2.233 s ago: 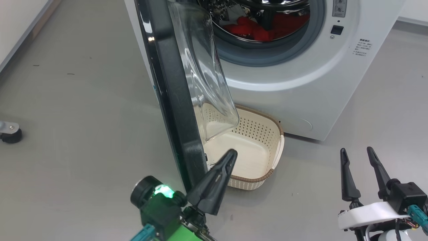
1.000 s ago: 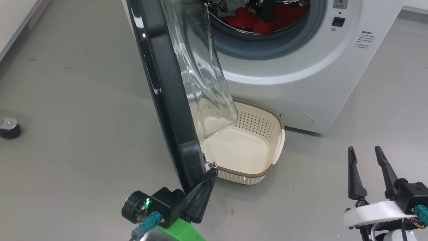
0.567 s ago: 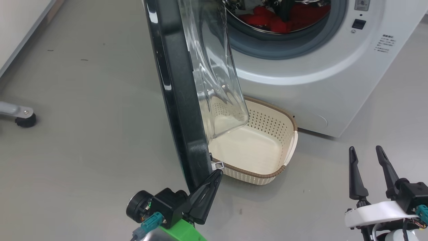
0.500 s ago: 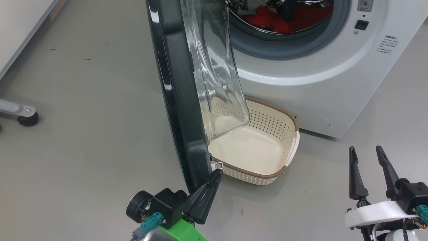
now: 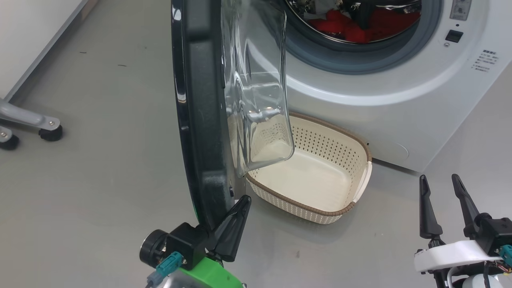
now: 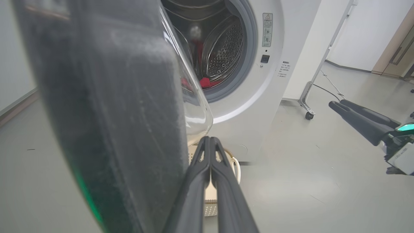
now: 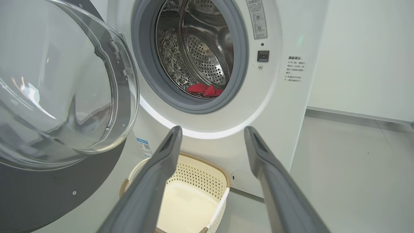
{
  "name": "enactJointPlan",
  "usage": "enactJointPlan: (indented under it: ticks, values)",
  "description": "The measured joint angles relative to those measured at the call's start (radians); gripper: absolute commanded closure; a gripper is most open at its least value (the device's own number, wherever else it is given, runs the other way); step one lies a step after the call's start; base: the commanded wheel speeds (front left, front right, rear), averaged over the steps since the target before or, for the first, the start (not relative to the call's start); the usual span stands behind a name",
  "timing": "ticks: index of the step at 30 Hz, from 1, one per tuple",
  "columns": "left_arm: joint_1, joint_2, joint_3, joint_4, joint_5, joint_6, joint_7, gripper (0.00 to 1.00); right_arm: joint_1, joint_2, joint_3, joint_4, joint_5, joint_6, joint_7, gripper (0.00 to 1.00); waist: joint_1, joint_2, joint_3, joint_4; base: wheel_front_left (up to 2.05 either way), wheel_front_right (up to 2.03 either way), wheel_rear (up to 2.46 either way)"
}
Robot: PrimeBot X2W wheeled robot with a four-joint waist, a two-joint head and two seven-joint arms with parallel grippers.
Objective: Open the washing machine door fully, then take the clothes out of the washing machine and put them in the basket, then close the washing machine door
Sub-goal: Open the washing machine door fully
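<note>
The washing machine door (image 5: 200, 120) stands edge-on at centre frame, above the basket's (image 5: 340, 210) left end, with the left hand (image 5: 244, 202), pinched shut and empty at lower centre, apparently nudging its lower rim to swing it wider, while the right hand (image 5: 439, 179) waits spread wide at lower right for the clothes (image 5: 348, 30).

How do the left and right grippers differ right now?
The left gripper is shut, fingers pressed together; the right gripper is open, fingers apart. The left gripper sits close beside the washing machine door; the right gripper hangs over open floor, away from it. Both have long dark fingers and hold nothing.
</note>
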Motion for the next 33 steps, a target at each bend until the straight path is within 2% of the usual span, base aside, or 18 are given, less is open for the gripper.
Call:
enactJointPlan:
  ticks: [16,33]
  values:
    - [0.01,-0.003,0.089,0.023,-0.018,0.038,-0.042,1.0,-0.011,0.001,0.005,0.001,-0.007,0.004,0.0,0.0,0.0,0.0,0.007,0.026,0.0,0.0,0.0]
    - [0.009,-0.001,0.262,0.072,-0.035,0.067,-0.111,1.0,-0.017,0.002,0.005,0.001,-0.011,0.011,0.0,0.0,0.0,0.0,0.021,-0.001,0.0,0.0,0.0]
